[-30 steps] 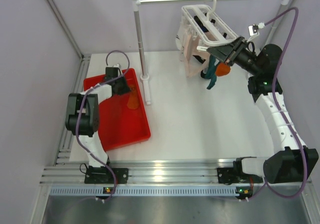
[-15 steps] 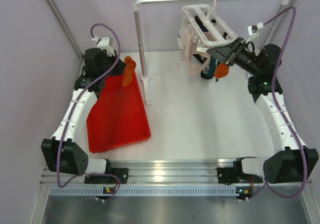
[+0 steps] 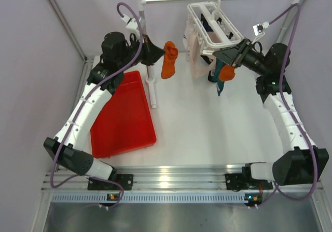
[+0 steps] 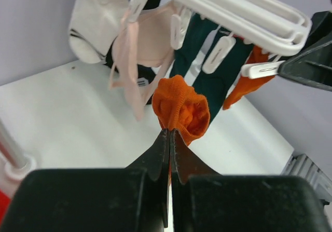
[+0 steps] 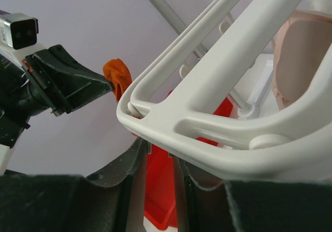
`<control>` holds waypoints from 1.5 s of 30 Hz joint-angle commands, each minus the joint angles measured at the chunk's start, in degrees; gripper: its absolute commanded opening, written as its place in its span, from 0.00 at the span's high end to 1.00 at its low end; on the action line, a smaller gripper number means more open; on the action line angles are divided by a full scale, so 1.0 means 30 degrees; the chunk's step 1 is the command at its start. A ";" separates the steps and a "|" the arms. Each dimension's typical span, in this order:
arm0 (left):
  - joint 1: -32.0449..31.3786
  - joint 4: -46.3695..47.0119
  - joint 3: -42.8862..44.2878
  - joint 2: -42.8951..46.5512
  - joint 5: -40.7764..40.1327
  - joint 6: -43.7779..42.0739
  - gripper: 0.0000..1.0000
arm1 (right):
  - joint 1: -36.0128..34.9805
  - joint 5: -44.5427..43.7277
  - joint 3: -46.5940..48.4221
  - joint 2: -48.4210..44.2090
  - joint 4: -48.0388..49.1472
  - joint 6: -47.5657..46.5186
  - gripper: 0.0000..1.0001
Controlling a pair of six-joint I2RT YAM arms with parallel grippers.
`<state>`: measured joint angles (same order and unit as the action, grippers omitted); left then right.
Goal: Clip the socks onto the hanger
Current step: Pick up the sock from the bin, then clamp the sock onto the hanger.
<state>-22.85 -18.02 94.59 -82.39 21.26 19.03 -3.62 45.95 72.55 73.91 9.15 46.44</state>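
Left gripper (image 4: 170, 134) lifted orange sock (image 4: 181, 110), pinched at tips, toward hanger (image 5: 223, 123).

the white table (image 3: 207, 128) runs from the aluminium rail (image 3: 171, 182) at its near edge to the back wall. a red tray (image 3: 122, 120) lies flat on its left part, turned slightly askew, its far right corner just beside the foot (image 3: 152, 93) of the metal stand's left post (image 3: 145, 45). that white foot rests on the table left of centre. the stand's right post (image 3: 287, 19) rises at the far right corner. both arm bases (image 3: 106, 179) sit on the near rail, well apart.
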 commanded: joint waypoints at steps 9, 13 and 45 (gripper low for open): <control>-0.2342 0.0528 0.4680 -0.3531 0.0473 0.0807 1.00 | 0.0063 0.0736 0.1831 0.0705 0.1316 -0.0918 1.00; -0.2724 0.0616 0.5413 -0.4146 0.0590 0.0777 1.00 | 0.0063 0.0649 0.1890 0.0735 0.1053 -0.1152 1.00; -0.3662 0.0908 0.7084 -0.5408 0.0912 0.1010 1.00 | 0.0093 0.0561 0.1889 0.0764 0.0614 -0.1678 1.00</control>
<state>-33.58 -18.17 112.66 -98.15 22.70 21.04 -3.62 48.27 75.16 75.66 9.15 42.59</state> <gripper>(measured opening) 0.010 0.227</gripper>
